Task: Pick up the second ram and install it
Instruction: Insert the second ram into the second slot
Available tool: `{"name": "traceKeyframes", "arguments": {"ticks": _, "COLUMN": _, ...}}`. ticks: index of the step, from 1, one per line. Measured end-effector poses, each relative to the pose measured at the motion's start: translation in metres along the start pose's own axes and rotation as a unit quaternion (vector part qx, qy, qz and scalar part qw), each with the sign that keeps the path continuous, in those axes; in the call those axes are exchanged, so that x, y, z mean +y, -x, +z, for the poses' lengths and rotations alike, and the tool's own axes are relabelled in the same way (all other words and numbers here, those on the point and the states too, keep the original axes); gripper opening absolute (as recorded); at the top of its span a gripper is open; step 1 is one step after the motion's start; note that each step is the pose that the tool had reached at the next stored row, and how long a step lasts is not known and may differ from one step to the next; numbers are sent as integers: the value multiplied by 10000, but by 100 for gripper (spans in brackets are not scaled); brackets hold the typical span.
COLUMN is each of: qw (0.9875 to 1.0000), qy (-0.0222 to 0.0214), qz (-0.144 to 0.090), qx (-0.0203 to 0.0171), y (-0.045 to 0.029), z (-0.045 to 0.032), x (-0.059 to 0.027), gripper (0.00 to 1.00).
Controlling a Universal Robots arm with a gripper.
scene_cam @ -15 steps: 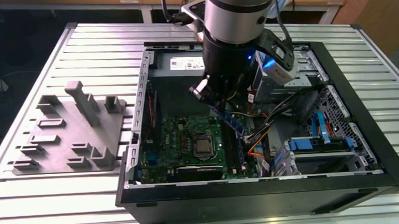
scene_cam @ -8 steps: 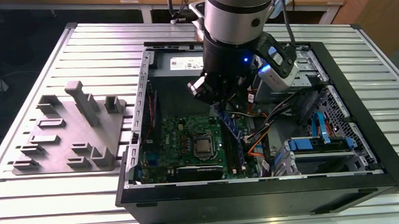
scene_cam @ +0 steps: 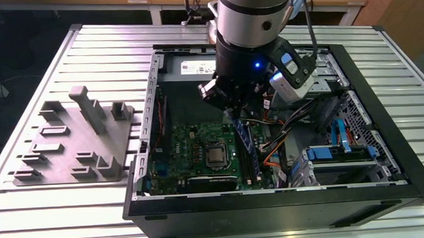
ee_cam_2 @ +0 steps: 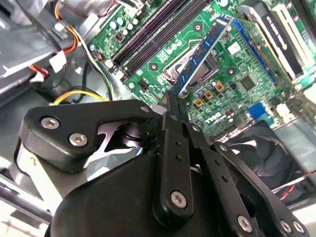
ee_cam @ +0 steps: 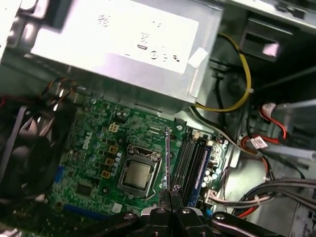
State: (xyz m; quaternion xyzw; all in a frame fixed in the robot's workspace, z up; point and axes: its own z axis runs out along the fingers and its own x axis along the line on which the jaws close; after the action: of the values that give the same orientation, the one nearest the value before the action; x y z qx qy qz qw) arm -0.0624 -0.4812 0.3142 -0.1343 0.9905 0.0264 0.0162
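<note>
End effector (ee_cam_2: 173,103) is pinched shut on the near end of the second ram (ee_cam_2: 201,49), thin edge toward the board, probably so it meets a slot squarely. Beneath its tips lies the motherboard (ee_cam: 98,148) with its memory slots (ee_cam: 187,158), inside the open computer case (scene_cam: 272,212) on the counter (scene_cam: 89,44).

Slatted metal table (scene_cam: 89,44), wooden desk (scene_cam: 88,1) behind
</note>
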Motion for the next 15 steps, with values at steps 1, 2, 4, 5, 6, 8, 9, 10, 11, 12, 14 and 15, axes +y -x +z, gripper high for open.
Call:
{"name": "traceKeyframes", "arguments": {"ticks": 1, "qw": 10000, "qy": -4, "qz": 89, "qx": -4, "y": 0, "z": 1, "x": 0, "gripper": 8}}
{"name": "traceKeyframes", "arguments": {"ticks": 2, "qw": 9998, "qy": -7, "qz": 182, "qx": -9, "y": 0, "z": 2, "x": 0, "gripper": 8}}
{"name": "traceKeyframes", "arguments": {"ticks": 4, "qw": 9994, "qy": -14, "qz": 358, "qx": -17, "y": 0, "z": 4, "x": 0, "gripper": 8}}
{"name": "traceKeyframes", "arguments": {"ticks": 5, "qw": 9990, "qy": -18, "qz": 457, "qx": -22, "y": 0, "z": 6, "x": 0, "gripper": 8}}
{"name": "traceKeyframes", "arguments": {"ticks": 6, "qw": 9985, "qy": -22, "qz": 544, "qx": -26, "y": 0, "z": 7, "x": 0, "gripper": 8}}
{"name": "traceKeyframes", "arguments": {"ticks": 8, "qw": 9974, "qy": -28, "qz": 719, "qx": -34, "y": 0, "z": 10, "x": -1, "gripper": 8}}
{"name": "traceKeyframes", "arguments": {"ticks": 9, "qw": 9967, "qy": -32, "qz": 805, "qx": -38, "y": -1, "z": 11, "x": -1, "gripper": 8}}
{"name": "traceKeyframes", "arguments": {"ticks": 10, "qw": 9962, "qy": -35, "qz": 874, "qx": -42, "y": -1, "z": 11, "x": -1, "gripper": 8}}
{"name": "traceKeyframes", "arguments": {"ticks": 11, "qw": 9957, "qy": -37, "qz": 925, "qx": -44, "y": -1, "z": 12, "x": -1, "gripper": 8}}
{"name": "traceKeyframes", "arguments": {"ticks": 12, "qw": 9955, "qy": -37, "qz": 945, "qx": -45, "y": 0, "z": 12, "x": -1, "gripper": 8}}
{"name": "traceKeyframes", "arguments": {"ticks": 14, "qw": 9955, "qy": -37, "qz": 947, "qx": -45, "y": -1, "z": 12, "x": -1, "gripper": 8}}
{"name": "traceKeyframes", "arguments": {"ticks": 15, "qw": 9955, "qy": -37, "qz": 947, "qx": -45, "y": -1, "z": 12, "x": -1, "gripper": 8}}
